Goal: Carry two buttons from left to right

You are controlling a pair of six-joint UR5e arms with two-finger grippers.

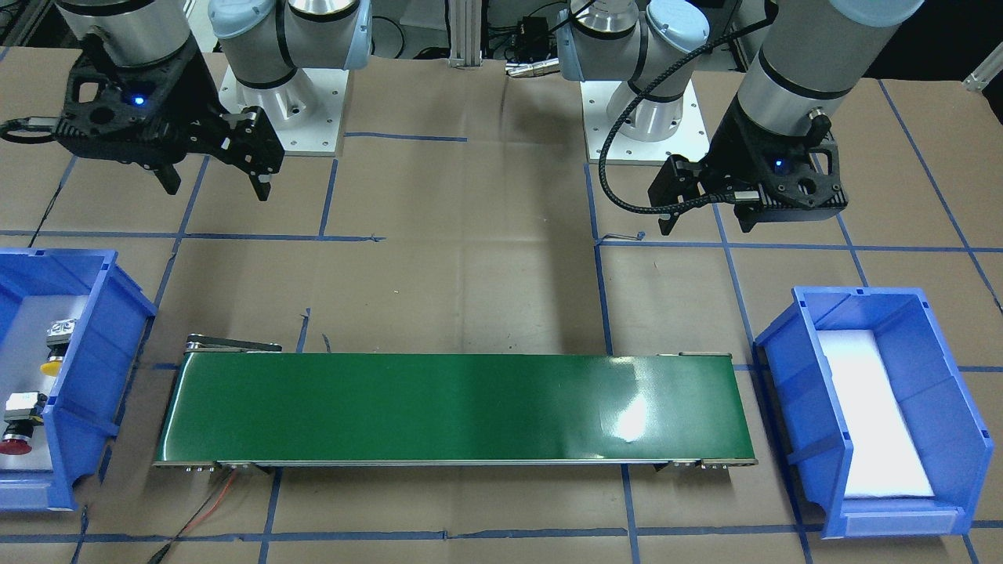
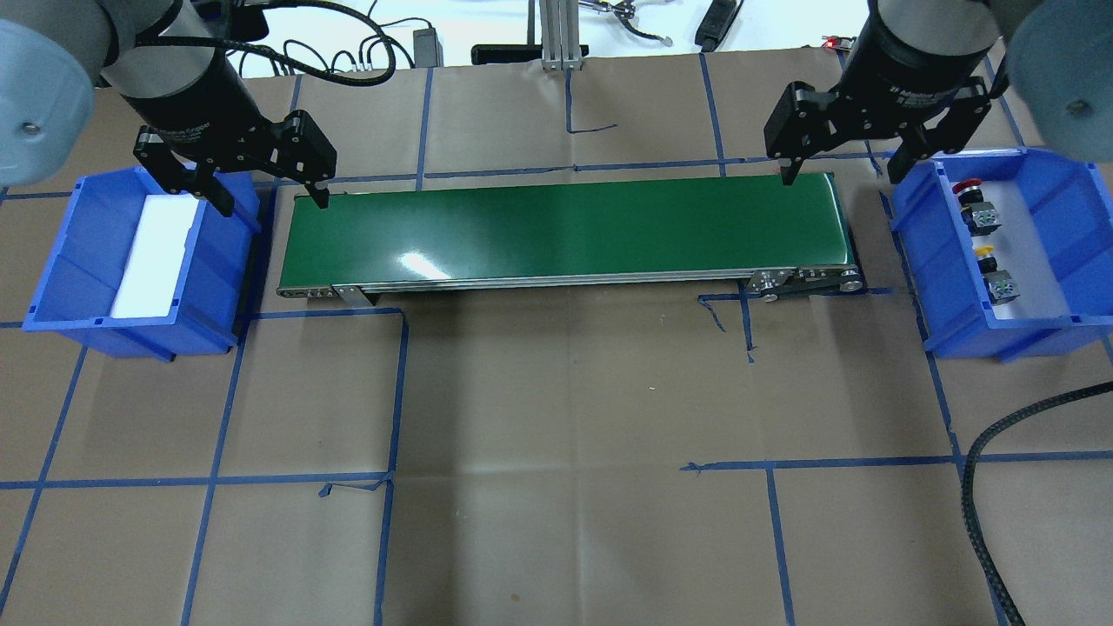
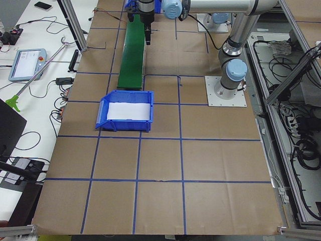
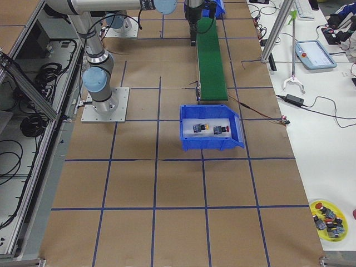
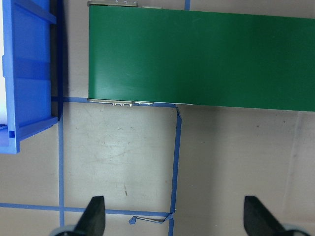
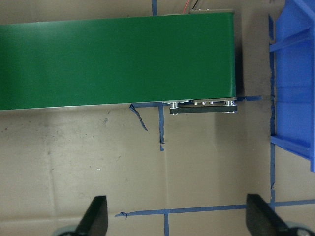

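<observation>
The yellow-capped button (image 2: pixel 993 269) and the red-capped button (image 2: pixel 976 204) lie on white foam in the blue bin (image 2: pixel 1009 341) at the right end of the green conveyor belt (image 2: pixel 565 230). They also show in the front view, yellow (image 1: pixel 56 348) and red (image 1: pixel 17 427). My right gripper (image 2: pixel 842 178) is open and empty, above the belt's right end, beside that bin. My left gripper (image 2: pixel 276 205) is open and empty, above the belt's left end, next to the other blue bin (image 2: pixel 130 335). That bin holds only white foam.
The belt (image 5: pixel 197 54) fills the top of both wrist views (image 6: pixel 113 59). A black braided cable (image 2: pixel 983 487) hangs above the table at the near right. A yellow dish (image 4: pixel 329 214) with several spare buttons sits on the side table.
</observation>
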